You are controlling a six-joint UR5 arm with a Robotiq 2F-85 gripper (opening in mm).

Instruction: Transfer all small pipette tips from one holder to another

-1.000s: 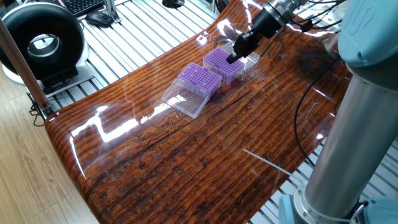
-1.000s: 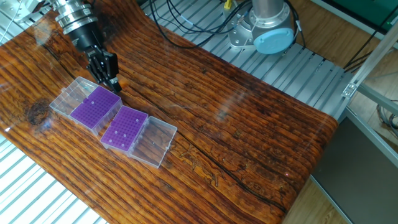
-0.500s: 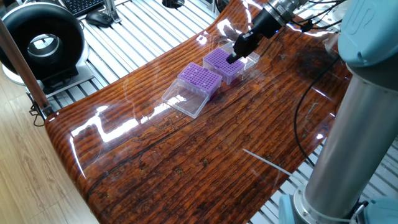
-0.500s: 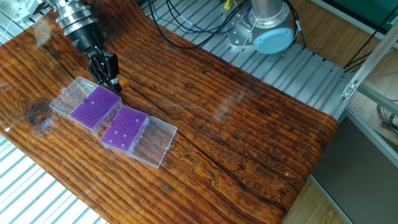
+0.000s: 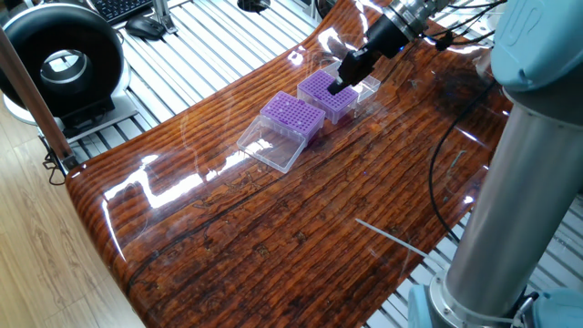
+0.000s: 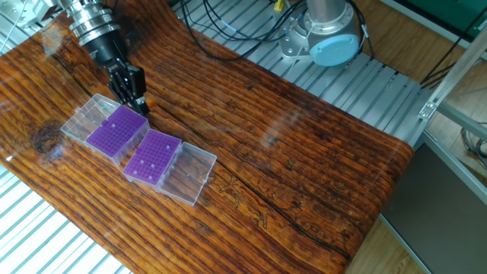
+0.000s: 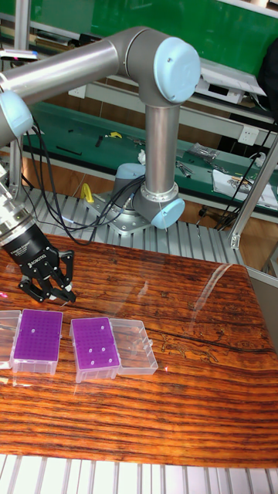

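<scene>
Here, in the tall fixed view, my pincer [image 7: 48,292] sits at the far left, at about nine o'clock in the picture, hanging just above the back edge of the left purple box [image 7: 37,336]. Its dark fingers [image 7: 65,287] are closed together, with nothing visible between them. Whether a fingertip touches the box I cannot tell.

Just beside that box, toward the centre, stands the right purple box [image 7: 95,347], the two side by side on the glossy wooden counter [image 7: 193,370]. A few small pipette tips [image 7: 91,348] show as pale dots scattered on its purple top. The left box's top is purple too, with a single tip showing as a pale dot. A clear hinged lid [image 7: 133,346] lies open flat at three o'clock of the right box, touching it. Another clear lid [image 7: 6,338] lies at nine o'clock of the left box, cut by the picture edge.

My grey arm [image 7: 158,139] rises behind the counter at twelve o'clock, with black cables [image 7: 69,208] trailing near its base.
</scene>
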